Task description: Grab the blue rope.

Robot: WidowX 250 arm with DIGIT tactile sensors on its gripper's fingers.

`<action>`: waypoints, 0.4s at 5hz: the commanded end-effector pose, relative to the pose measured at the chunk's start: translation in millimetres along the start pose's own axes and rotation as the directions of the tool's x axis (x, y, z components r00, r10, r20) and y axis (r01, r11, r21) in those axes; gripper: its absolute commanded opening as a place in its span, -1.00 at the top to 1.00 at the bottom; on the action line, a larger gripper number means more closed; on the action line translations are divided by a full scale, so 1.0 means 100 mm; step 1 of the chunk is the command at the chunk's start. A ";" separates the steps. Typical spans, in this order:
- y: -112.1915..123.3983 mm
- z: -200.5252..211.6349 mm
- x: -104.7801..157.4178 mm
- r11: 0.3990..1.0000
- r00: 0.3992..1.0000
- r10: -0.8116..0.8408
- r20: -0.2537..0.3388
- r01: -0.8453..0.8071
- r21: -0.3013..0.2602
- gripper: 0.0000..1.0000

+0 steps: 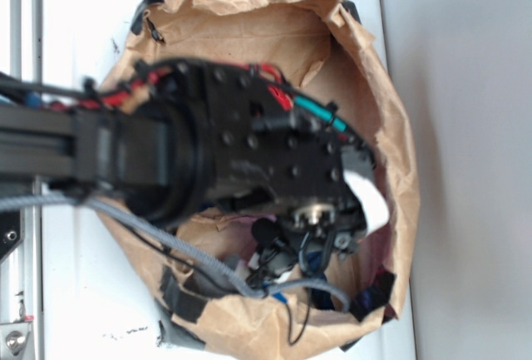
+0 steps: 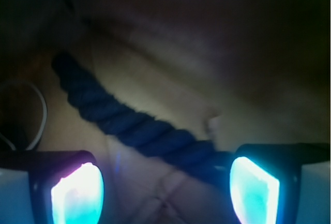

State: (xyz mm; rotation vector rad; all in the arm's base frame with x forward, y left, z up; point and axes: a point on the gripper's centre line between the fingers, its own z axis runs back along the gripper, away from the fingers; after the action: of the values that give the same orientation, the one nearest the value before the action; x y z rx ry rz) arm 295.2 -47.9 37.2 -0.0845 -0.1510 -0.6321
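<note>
**Inspector:** Exterior view?

**Assistant:** The arm hangs over the crumpled brown paper bag (image 1: 366,86) on the white table (image 1: 75,293) — its bulk hides the rope and the jaws.

**Inspector:** Wrist view?

**Assistant:** The gripper (image 2: 165,188) stands apart, jaws wide. The blue rope (image 2: 129,123) lies on the paper, running diagonally from upper left down to the right fingertip (image 2: 253,188) — seemingly touching it. Room is tight; judged, a small rightward shift would centre it.

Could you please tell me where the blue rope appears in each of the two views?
Exterior: not visible; the arm covers the middle of the paper bag.
Wrist: the rope runs diagonally from upper left to the right finger.
Shared landmark: the brown paper bag lining.
</note>
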 end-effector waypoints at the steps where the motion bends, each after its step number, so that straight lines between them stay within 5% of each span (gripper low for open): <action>1: -0.02 -0.19 0.12 0.999 0.999 0.008 -0.032 -0.007 0.039 1.00; 2: 0.02 -0.18 0.11 0.999 0.999 0.012 -0.033 -0.011 0.040 1.00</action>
State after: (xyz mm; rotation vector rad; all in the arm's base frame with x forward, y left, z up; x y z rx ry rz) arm 311.1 -47.7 19.0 -0.0319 -0.1390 -0.6108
